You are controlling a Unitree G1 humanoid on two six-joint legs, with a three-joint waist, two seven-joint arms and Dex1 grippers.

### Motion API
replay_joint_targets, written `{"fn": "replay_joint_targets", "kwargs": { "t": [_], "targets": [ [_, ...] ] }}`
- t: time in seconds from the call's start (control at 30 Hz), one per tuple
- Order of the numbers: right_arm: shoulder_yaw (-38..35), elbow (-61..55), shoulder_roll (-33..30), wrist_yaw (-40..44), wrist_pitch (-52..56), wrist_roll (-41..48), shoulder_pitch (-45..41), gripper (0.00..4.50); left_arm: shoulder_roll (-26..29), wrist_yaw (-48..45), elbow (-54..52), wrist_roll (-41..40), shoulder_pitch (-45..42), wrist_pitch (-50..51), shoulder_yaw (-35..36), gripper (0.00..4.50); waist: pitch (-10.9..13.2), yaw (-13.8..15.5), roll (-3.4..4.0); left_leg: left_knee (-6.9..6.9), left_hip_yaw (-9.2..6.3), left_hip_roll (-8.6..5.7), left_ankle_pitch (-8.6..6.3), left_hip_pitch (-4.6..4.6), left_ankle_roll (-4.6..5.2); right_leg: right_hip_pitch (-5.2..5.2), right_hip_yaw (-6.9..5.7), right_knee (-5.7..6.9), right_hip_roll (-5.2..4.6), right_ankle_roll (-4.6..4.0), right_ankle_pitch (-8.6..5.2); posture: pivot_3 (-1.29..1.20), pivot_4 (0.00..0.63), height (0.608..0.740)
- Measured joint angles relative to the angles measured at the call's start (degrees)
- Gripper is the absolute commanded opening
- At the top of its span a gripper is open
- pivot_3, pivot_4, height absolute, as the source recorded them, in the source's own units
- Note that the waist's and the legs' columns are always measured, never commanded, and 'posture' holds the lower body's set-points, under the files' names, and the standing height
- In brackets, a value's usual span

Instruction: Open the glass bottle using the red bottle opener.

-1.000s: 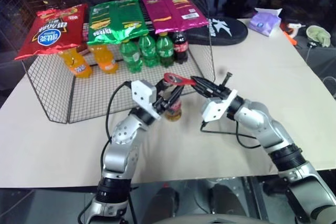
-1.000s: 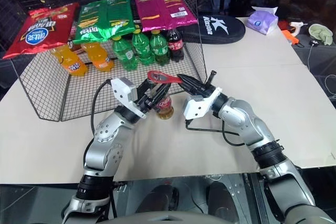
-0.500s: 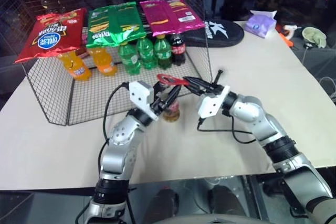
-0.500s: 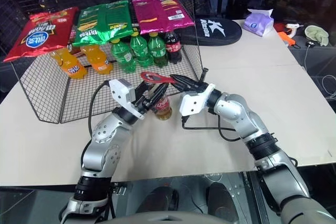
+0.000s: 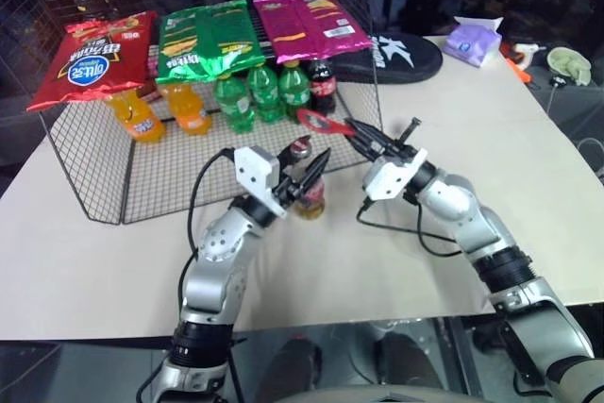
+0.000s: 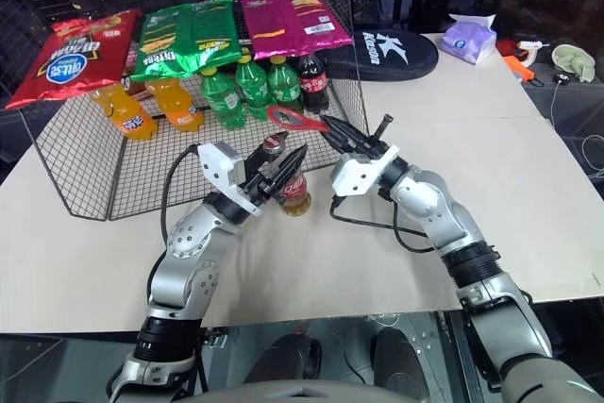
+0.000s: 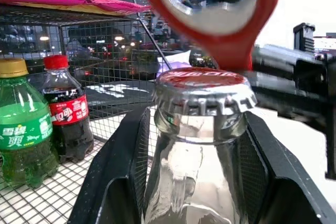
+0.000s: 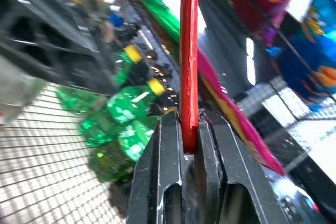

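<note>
We see the left gripper [image 5: 304, 169] clamped on the capped glass bottle [image 5: 310, 197] standing on the table [image 5: 528, 139]. The right gripper [image 5: 357, 134] pinches the red bottle opener [image 5: 324, 123] above it.

Between the left pincer's matt black fingers [image 7: 121, 182], the bottle [image 7: 197, 182] is clear glossy glass with a crimped metal cap [image 7: 203, 95]; above it, the opener [image 7: 220, 19] looks smooth red.

Left tool [image 7: 197, 182] grips capped glass bottle [image 7: 197, 129] beneath red bottle opener [image 7: 218, 19].
</note>
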Motion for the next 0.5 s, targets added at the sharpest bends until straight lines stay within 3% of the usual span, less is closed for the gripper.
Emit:
{"fn": "replay_joint_targets", "kwargs": {
  "t": [0.07, 0.1, 0.13, 0.23, 0.27, 0.5],
  "targets": [
    [-0.02, 0.14, 0.17, 0.00, -0.47, 0.39, 0.00, 0.00, 0.00, -0.07, 0.04, 0.00, -0.04, -0.07, -0.02, 1.68, 0.01, -0.01, -0.01, -0.02, 0.00, 0.00, 0.00, 0.00, 0.00, 0.00, 0.00, -0.02, 0.00, 0.00, 0.00, 0.00, 0.150, 0.740],
    [-0.02, 0.17, 0.23, 0.00, -0.50, 0.48, 0.00, 0.00, 0.00, -0.16, 0.04, 0.00, -0.04, -0.10, -0.04, 2.67, 0.02, 0.00, -0.01, -0.02, 0.00, 0.00, 0.00, 0.00, 0.00, 0.00, 0.00, -0.02, 0.00, 0.00, 0.00, 0.00, 0.150, 0.740],
    [-0.02, 0.19, 0.31, 0.00, -0.50, 0.58, 0.01, 0.00, 0.16, -0.35, 0.34, 0.26, 0.09, 0.09, -0.21, 2.86, 0.04, 0.00, -0.02, -0.03, 0.00, 0.00, 0.00, 0.00, 0.00, 0.00, 0.00, -0.03, 0.00, 0.00, 0.00, 0.00, 0.150, 0.740],
    [-0.02, 0.19, 0.48, 0.03, -0.49, 0.75, 0.05, 0.00, 0.49, -0.46, 2.98, 1.20, 1.58, 1.15, -1.53, 4.24, 0.46, -0.02, -0.12, -0.05, 0.00, 0.00, 0.00, -0.11, 0.00, -0.15, 0.00, -0.02, 0.00, 0.00, 0.00, 0.00, 0.150, 0.740],
    [-0.02, 0.20, 0.51, 0.04, -0.49, 0.79, 0.06, 0.00, 0.49, -0.53, 3.37, 1.22, 1.81, 1.33, -1.81, 4.48, 0.56, -0.02, -0.17, -0.05, -0.02, 0.00, 0.01, -0.24, -0.02, -0.28, -0.02, -0.02, 0.01, 0.00, 0.00, 0.00, 0.150, 0.740],
    [-0.02, 0.34, 0.68, 0.44, -0.44, 1.12, 0.08, 0.00, 0.67, -0.51, 3.52, 1.52, 1.69, 1.13, -1.94, 4.48, 0.57, -0.06, -0.19, 0.16, -0.04, -0.01, 0.04, -1.54, -0.07, -1.55, -0.05, 0.12, -0.05, -0.01, 0.01, 0.00, 0.150, 0.740]
  ]
}}
